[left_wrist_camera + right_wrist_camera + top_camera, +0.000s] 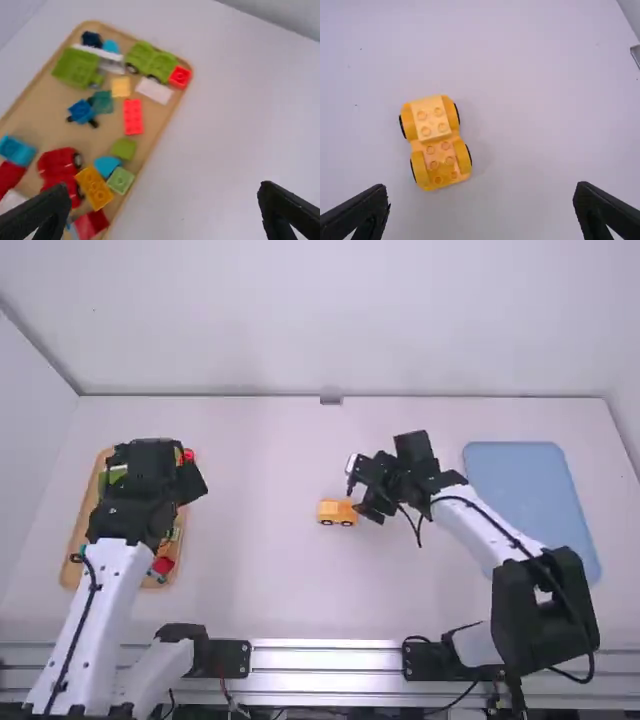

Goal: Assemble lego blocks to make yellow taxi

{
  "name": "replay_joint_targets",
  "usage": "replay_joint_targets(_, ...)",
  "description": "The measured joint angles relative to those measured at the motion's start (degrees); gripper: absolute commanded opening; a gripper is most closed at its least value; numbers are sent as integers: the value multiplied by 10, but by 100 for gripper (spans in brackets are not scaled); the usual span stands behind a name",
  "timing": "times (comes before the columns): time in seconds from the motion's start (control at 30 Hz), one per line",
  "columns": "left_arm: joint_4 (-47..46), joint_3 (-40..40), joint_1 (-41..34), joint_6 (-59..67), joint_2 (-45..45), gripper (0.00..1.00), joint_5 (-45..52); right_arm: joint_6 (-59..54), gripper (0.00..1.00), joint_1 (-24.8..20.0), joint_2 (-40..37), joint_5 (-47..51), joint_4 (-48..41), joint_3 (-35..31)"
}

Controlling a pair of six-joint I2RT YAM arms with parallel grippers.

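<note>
Though mostly yellow, black-tyred car (436,162)

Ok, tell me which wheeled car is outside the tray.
The yellow car, on the table; the green car and red car are in the tray.

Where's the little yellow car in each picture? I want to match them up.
High view: the yellow car is mid-table, beside the right hand.
Left wrist view: this one looks at the block tray instead.
Right wrist view: beyond that hand, nearer one finger.
Shared landmark: the white table.
</note>
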Motion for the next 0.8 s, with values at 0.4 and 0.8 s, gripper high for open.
replay_joint_targets(0.4, -163, 158, 185, -24, 133, 99, 2, -3, 99, 5, 0, 41, 0, 0)
replay_joint_targets(0.8, -91, 183, 317, 99, 290, 99, 231, -5, 98, 5, 0, 43, 9, 0)
